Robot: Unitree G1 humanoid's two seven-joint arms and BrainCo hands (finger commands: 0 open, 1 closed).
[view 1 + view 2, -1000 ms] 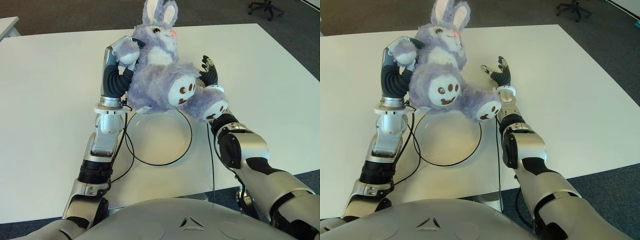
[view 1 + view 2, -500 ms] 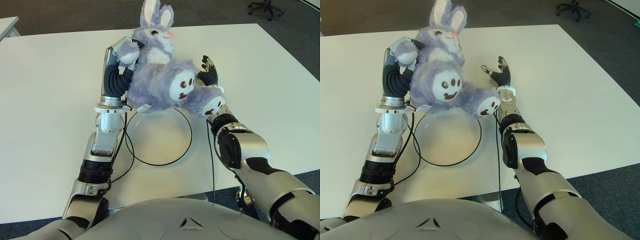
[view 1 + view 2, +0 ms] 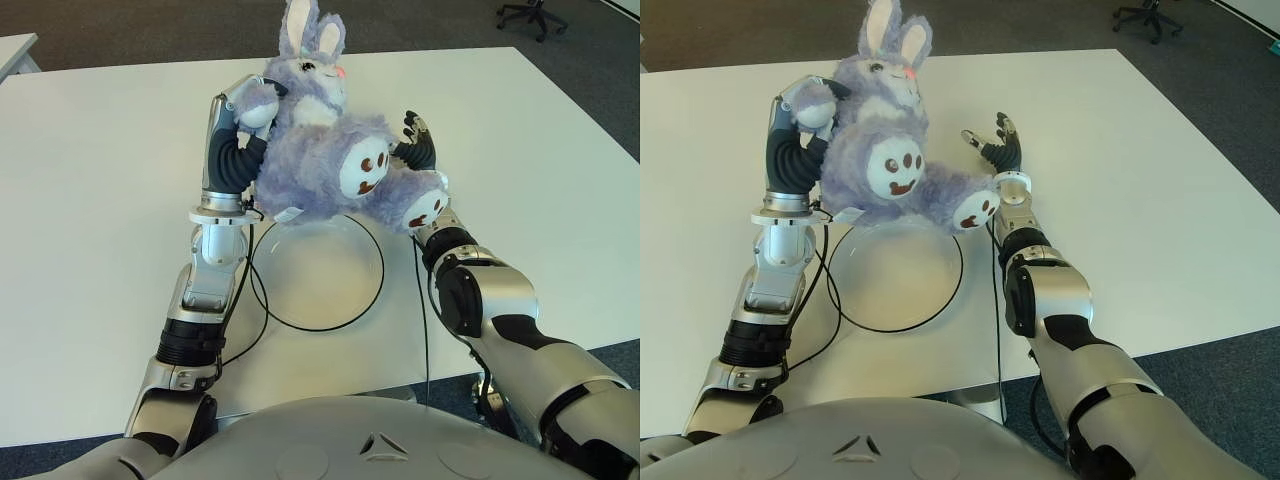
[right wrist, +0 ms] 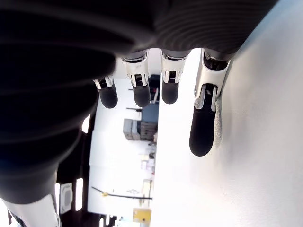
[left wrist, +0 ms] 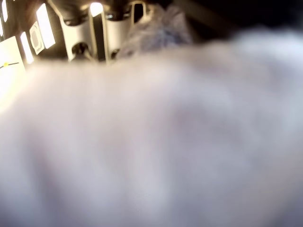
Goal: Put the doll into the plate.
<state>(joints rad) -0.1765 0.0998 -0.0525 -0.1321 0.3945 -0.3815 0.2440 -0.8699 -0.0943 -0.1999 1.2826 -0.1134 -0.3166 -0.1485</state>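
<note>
A fluffy purple rabbit doll [image 3: 320,150] hangs tilted above the far rim of the clear, dark-rimmed plate [image 3: 320,290], its feet pointing to the right. My left hand [image 3: 245,105] is shut on the doll's arm and upper body. In the left wrist view, fur [image 5: 151,142] fills almost the whole picture. My right hand [image 3: 418,145] is just right of the doll's foot, low over the white table [image 3: 100,200]. Its fingers [image 4: 201,127] are spread and hold nothing.
A black cable [image 3: 255,300] loops along the plate's left side near my left forearm. The table's near edge runs just below the plate. An office chair [image 3: 530,15] stands on the floor far back right, and another table's corner [image 3: 15,50] shows at the far left.
The doll has swung a little: its legs and feet have drawn back and up toward its body. Both hands have stayed nearly where they were.
</note>
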